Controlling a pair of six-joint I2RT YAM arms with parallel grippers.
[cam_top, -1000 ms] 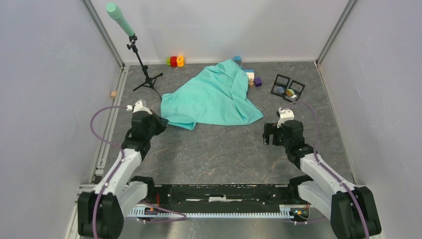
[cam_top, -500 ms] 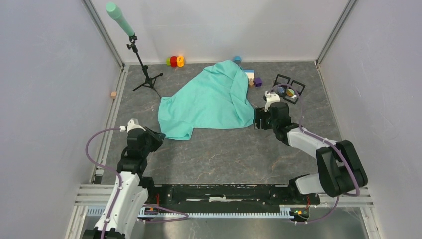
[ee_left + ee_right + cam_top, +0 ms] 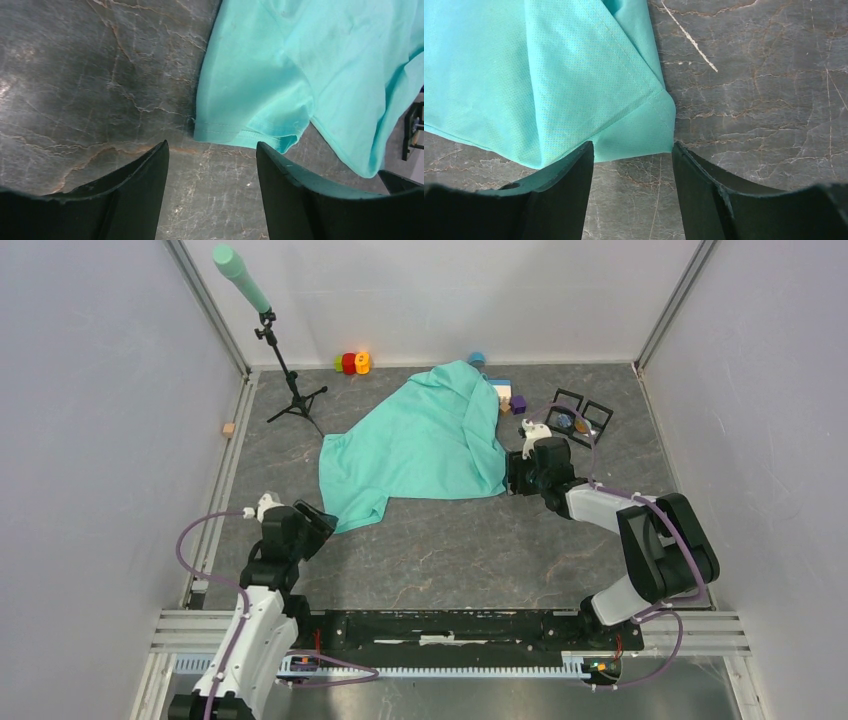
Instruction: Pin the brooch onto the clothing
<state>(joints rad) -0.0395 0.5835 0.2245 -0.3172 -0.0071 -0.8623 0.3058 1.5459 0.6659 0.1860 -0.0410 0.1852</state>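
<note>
Flanking T-shirt (image 3: 420,445): tripod (image 3: 292,392) left, blocks (image 3: 518,403), frames (image 3: 580,416) right.

Just ahead of the right gripper's (image 3: 633,150) matt black plastic fingers (image 3: 709,190), the T-shirt (image 3: 539,75) is soft, fine-textured mint-green cloth with a stitched hem. The table (image 3: 764,90) beneath is smooth, dark grey and marble-veined. It shows a faint sheen left of the left gripper (image 3: 212,150).

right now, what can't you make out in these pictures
Top view: what sits in the black frames is too small to identify.
Top view: the shirt covers part of the blocks behind it.
Left wrist view: the right edge cuts off a dark object beyond the shirt.
</note>
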